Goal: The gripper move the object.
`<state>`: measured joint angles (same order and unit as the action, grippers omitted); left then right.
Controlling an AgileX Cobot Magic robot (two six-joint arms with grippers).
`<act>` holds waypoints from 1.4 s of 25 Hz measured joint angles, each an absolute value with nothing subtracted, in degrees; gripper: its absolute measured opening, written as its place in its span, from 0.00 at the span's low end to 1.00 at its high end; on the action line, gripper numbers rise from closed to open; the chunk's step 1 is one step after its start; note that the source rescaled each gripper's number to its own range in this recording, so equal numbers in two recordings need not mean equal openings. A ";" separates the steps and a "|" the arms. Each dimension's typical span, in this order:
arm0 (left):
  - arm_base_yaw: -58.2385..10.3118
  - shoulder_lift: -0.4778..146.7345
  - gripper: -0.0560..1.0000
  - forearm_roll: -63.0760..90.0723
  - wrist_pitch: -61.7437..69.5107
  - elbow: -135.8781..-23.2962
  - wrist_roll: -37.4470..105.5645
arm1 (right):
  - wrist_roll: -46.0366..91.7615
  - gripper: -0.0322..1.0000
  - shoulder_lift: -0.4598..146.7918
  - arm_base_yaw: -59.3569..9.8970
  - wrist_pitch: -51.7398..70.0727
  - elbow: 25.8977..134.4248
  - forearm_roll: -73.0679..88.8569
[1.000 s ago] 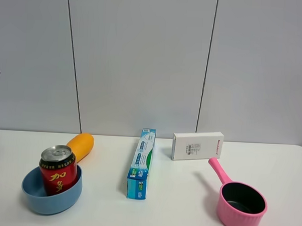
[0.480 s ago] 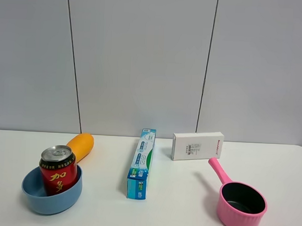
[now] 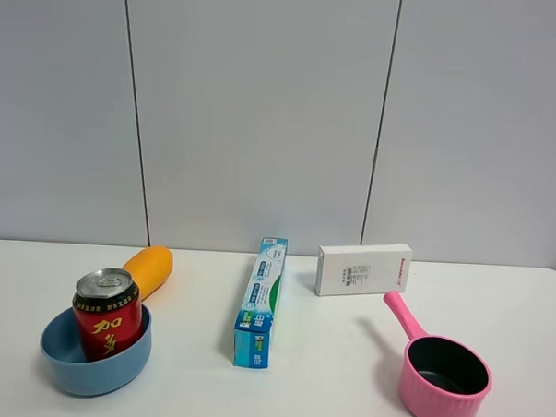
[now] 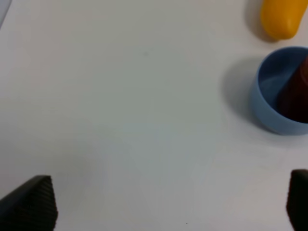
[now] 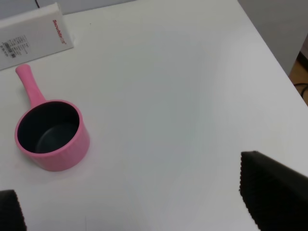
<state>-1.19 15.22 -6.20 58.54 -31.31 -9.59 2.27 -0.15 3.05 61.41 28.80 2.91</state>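
Hovering above white table point(image 3: 326, 377), both arms out of high view. Left gripper point(image 4: 168, 204) fingers wide apart, empty, over bare tabletop; blue bowl point(image 4: 269, 115) at its 2 o'clock. Right gripper point(image 5: 139, 202) fingers spread, empty; pink saucepan point(image 5: 50, 134) at 10 o'clock. Red can point(image 3: 106, 314) upright inside bowl point(image 3: 91, 367), orange fruit point(image 3: 149, 267) just beyond.

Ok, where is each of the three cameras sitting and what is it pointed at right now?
Exterior high: in front of the table, facing the wall; red can upright in the blue bowl; no arm shows.
Left wrist: above the table, looking down at the bowl; left tool fingertips wide apart.
Right wrist: looking down at the pink saucepan and white box; right tool open.
Exterior shares the bowl and the saucepan.
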 joint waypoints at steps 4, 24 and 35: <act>-1.19 11.17 0.92 -4.91 60.35 -29.94 -6.96 | 2.27 1.00 -0.15 3.05 61.41 28.80 2.91; -1.19 9.57 0.92 -1.63 60.45 -29.21 0.80 | 2.27 1.00 -0.15 3.05 61.41 28.80 2.91; -1.19 8.20 0.92 -1.55 60.39 -29.21 0.80 | 2.27 1.00 -0.15 3.05 61.41 28.80 2.91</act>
